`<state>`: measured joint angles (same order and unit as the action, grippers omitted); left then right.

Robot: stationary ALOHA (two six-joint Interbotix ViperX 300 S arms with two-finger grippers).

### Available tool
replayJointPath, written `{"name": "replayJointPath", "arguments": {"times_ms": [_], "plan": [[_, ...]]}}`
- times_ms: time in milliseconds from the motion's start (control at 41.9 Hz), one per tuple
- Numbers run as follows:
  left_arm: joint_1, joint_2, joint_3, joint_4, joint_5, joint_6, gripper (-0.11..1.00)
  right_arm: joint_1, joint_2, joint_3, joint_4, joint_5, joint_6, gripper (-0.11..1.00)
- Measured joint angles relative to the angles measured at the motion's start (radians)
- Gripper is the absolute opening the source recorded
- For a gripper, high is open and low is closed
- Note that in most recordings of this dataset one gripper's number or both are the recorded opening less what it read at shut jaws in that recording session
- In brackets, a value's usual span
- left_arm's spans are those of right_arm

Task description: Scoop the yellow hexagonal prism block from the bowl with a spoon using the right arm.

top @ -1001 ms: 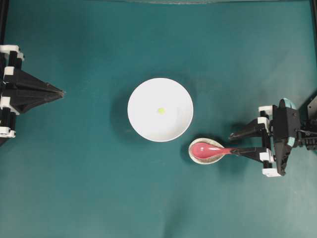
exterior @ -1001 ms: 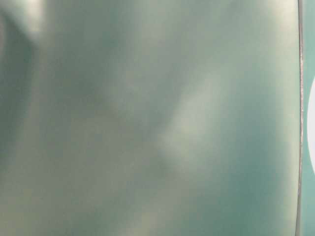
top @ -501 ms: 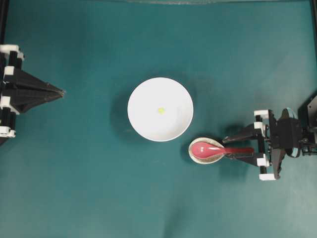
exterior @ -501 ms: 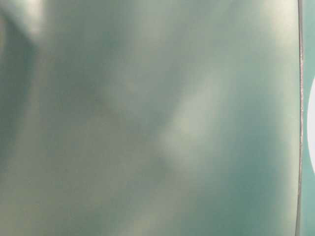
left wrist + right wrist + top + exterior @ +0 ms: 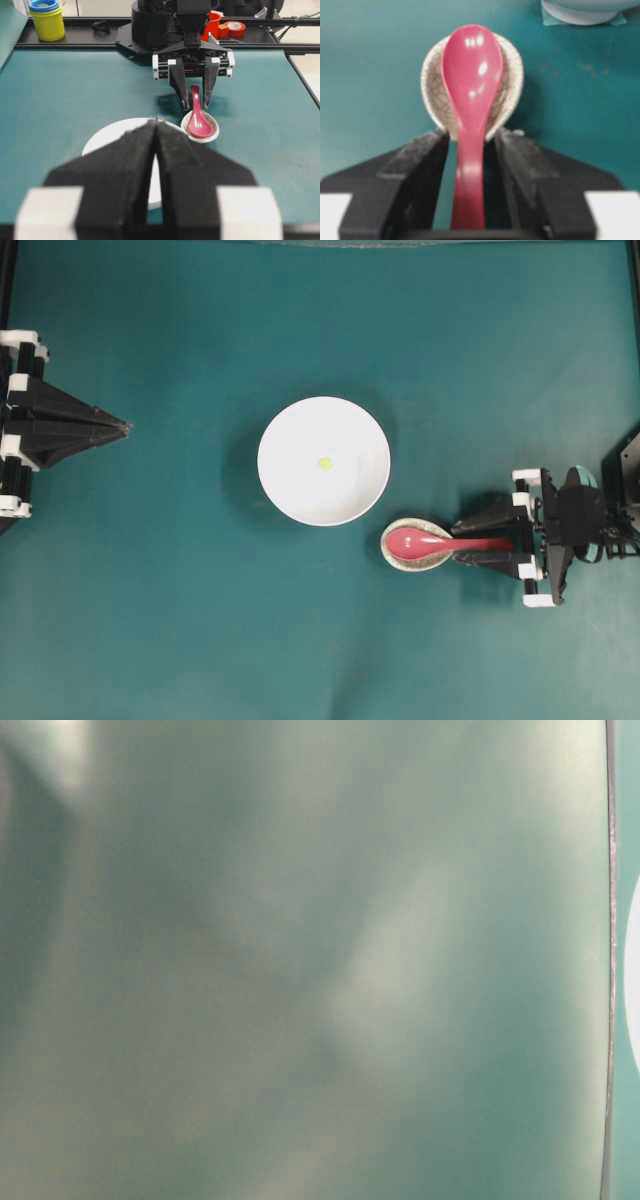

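Even light; table-level view blurred.

Tiny yellow block [image 5: 324,462] mid white bowl [image 5: 290,490]; pink-red spoon [image 5: 430,543] scoop-up, just right of bowl.

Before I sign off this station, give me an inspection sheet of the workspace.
Surface: teal table, no spills seen.
Job's things: yellow hexagonal prism block inside the white bowl; spoon resting with its scoop in a small speckled dish.
Clutter: nothing seen on the mat.
Grippers: right gripper open, fingers on either side of the spoon handle; left gripper shut, away from the bowl.
Cables: black cable on the rear rail.
Surroundings: stacked cups, red tape roll.
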<state>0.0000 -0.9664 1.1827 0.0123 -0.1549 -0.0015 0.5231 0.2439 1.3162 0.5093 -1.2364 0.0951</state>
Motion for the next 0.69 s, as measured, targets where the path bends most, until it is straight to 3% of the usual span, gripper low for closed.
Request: {"name": "replayJointPath", "arguments": {"times_ms": [572, 691], "plan": [[0.002, 0.0, 0.0, 0.0, 0.0, 0.0, 0.0, 0.008, 0.0, 0.011, -0.002, 0.0, 0.0, 0.48], [0.002, 0.0, 0.0, 0.0, 0.0, 0.0, 0.0, 0.008, 0.0, 0.011, 0.0, 0.0, 0.0, 0.44]]}}
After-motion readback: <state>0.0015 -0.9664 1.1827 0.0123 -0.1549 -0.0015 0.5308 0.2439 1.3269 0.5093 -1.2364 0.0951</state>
